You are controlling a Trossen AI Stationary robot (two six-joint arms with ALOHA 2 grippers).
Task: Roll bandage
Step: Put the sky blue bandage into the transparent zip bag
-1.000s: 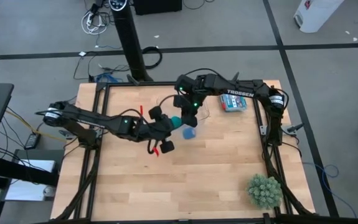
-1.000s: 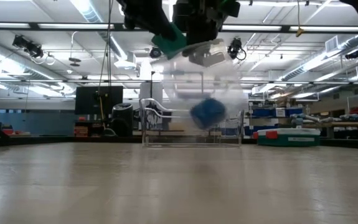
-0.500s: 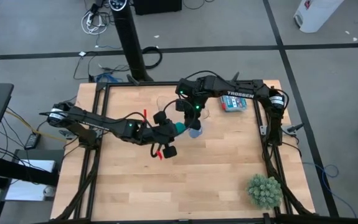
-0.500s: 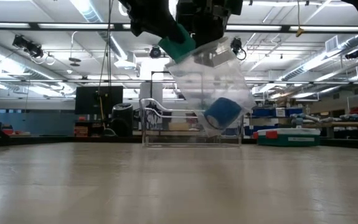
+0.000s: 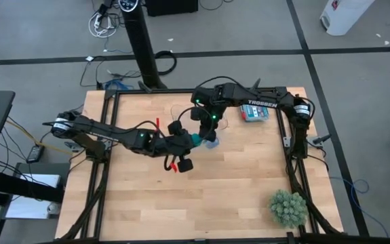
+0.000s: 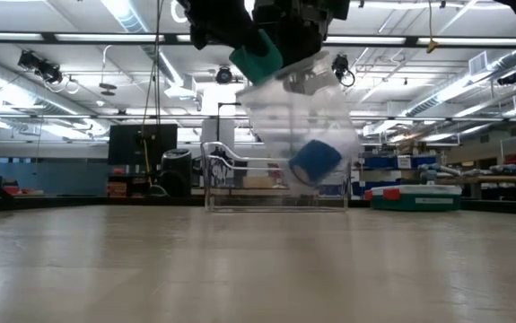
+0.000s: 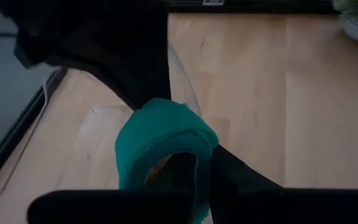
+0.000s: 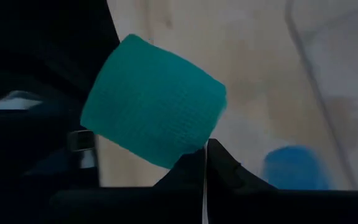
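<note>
The bandage is a small teal coil (image 5: 195,139) held above the table's middle by my left gripper (image 5: 189,139), which is shut on it. It also shows in the low view as the teal coil (image 6: 258,56). Just to its right, my right gripper (image 5: 210,129) is shut on a clear plastic bag (image 6: 298,112). The bag hangs below the gripper with a blue roll (image 6: 316,160) inside it. The coil sits right at the bag's upper edge. My left gripper has the coil's wall (image 7: 203,152) between its fingers, one finger (image 7: 185,177) apparently inside the hollow and the other outside. It comes slanting down from the table's left, and the coil is lifted clear. My right gripper pinches the bag's thin upper edge (image 8: 205,163) between its shut fingers, slanting down from the far right. The bag hangs slack below the fingers, clear of the table, and the blue roll (image 8: 291,168) weighs down its lower part.
A blue-and-white packet (image 5: 254,112) lies at the far right of the table. A green spiky ball (image 5: 288,207) sits at the near right corner. The near half of the wooden tabletop (image 5: 201,203) is otherwise bare.
The clear bag has swung under my right gripper. The blue roll inside it has shifted toward the table's right and is no longer blurred. The teal coil stays at the bag's upper edge, and both grips are unchanged.
</note>
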